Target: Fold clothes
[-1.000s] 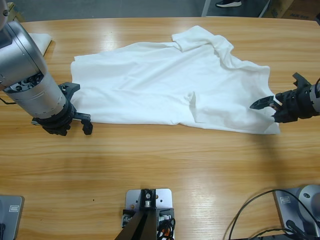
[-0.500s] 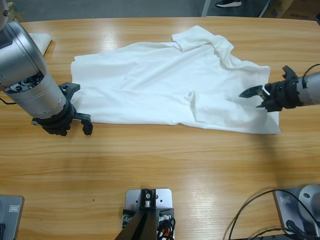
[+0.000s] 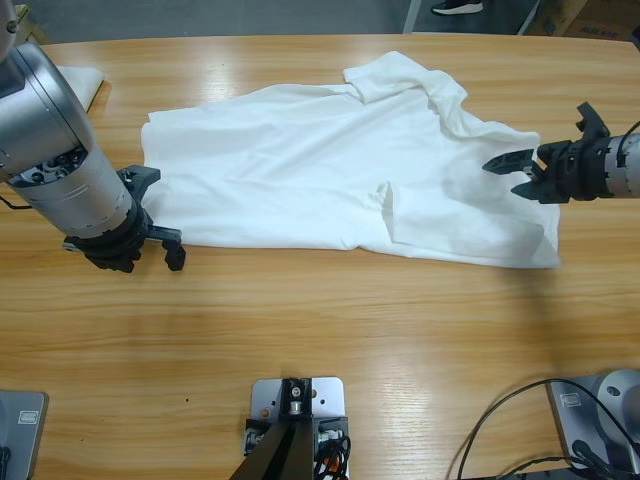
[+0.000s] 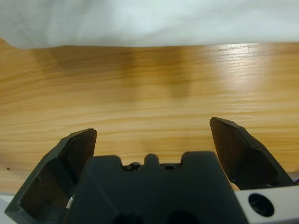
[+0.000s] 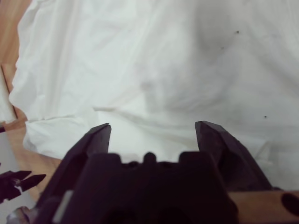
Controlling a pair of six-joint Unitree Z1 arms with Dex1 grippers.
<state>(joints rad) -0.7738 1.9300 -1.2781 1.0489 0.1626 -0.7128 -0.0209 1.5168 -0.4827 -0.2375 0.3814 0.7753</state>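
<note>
— Wooden table (image 3: 330, 330) fills the high view, long and glossy. What lies on it?

— A large white T-shirt (image 3: 330, 170), spread out mostly flat over the far half of the table, wrinkled, with a sleeve or collar part bunched at its far edge and a small crease near its middle. Its near hem runs along the wood from left to right.

— Where is the left gripper (image 3: 150, 215)?

— At the left, just beside the shirt's near-left corner, low over bare wood. In its wrist view the left gripper (image 4: 152, 135) has its jaws spread apart with nothing between them, only table grain, and the shirt's white edge (image 4: 149, 21) lies across the top of that picture.

— And the right gripper (image 3: 515, 170)?

— It comes in from the right edge and hangs over the shirt's right part, casting a shadow on the cloth. Its jaws are parted and hold nothing. Looking along the right gripper (image 5: 152, 128), the white fabric (image 5: 154, 60) fills almost everything, rumpled.

— Anything else?

— A folded white cloth (image 3: 82, 82) at the far left of the table, well apart from the shirt. Beyond the far edge is grey floor with a shoe (image 3: 457, 7).
</note>
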